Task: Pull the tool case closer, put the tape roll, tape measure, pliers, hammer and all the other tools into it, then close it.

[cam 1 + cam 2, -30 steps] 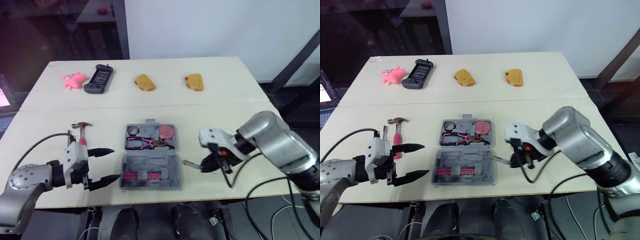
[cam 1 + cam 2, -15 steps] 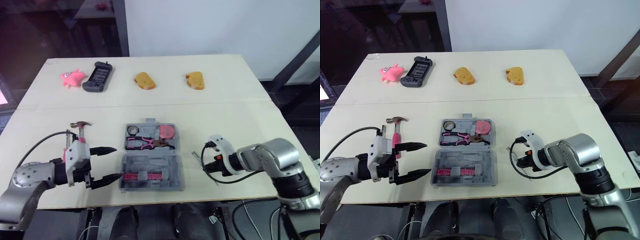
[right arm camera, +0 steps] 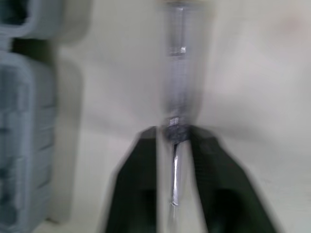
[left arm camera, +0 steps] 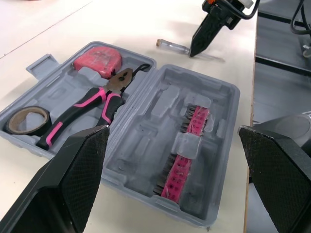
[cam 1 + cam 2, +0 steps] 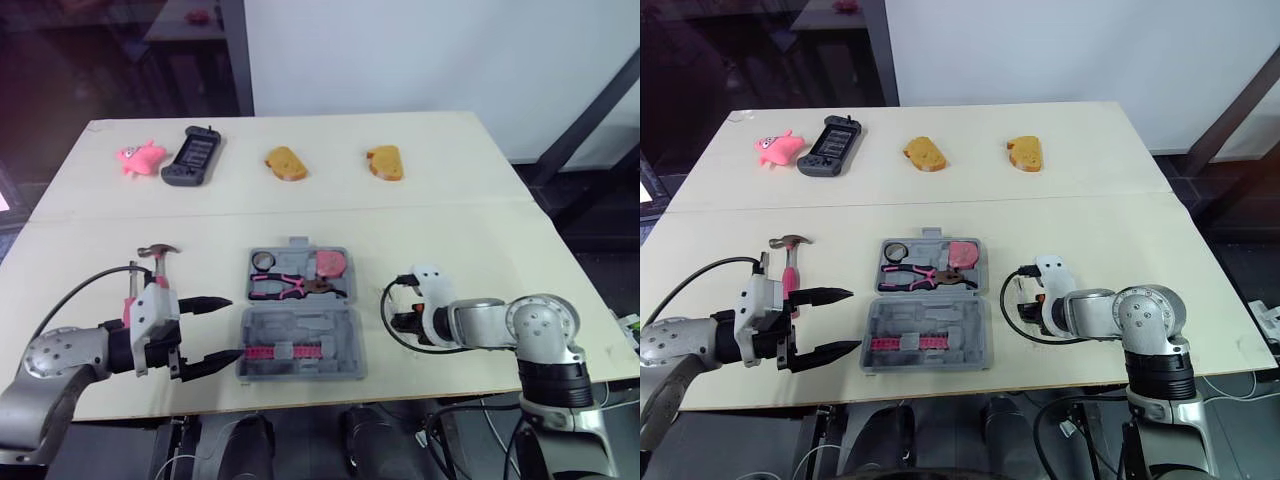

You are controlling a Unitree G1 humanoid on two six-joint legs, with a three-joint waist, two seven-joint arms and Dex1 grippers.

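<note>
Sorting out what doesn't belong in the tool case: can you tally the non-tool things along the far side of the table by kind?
Bread pieces: 2
Pink pig toy: 1
Black handheld device: 1
Total: 4

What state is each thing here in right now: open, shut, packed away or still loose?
Case: open, flat on the table.
Tape roll: in case.
Tape measure: in case.
Pliers: in case.
Hammer: loose on table, left of case.
Screwdriver: on table, right of case, pinched.
Left pincer: open, empty.
Right pincer: shut on screwdriver.
</note>
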